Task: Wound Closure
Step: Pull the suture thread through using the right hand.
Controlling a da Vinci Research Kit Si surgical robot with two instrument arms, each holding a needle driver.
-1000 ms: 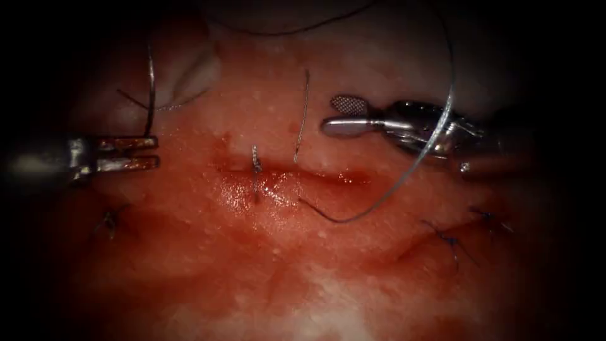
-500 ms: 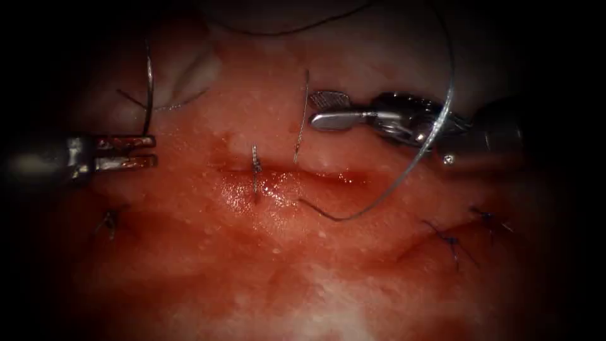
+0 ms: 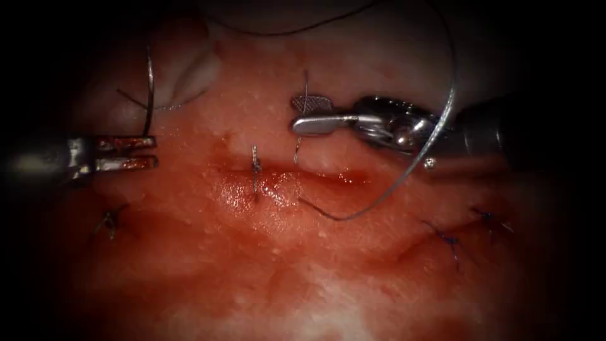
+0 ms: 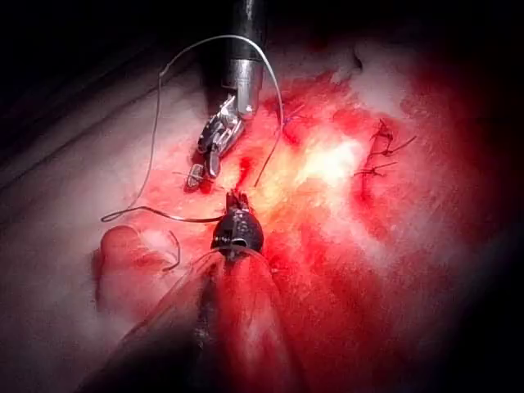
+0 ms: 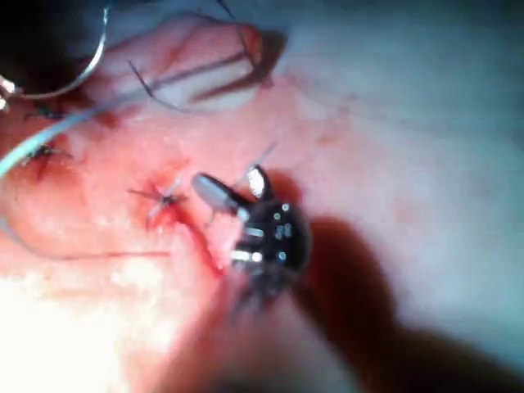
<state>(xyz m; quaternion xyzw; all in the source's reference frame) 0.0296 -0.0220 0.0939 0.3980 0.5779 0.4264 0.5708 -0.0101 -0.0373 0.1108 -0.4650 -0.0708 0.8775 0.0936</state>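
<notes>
Red-stained pork tissue with a horizontal cut at centre frame. Left steel tool, left of the cut: fingers pressed together, pinching the curved steel needle near its lower end, needle outside the tissue. Right steel tool, above the cut: fingers spread around an upright cut thread end, holding nothing. Long grey thread arcs at right.
</notes>
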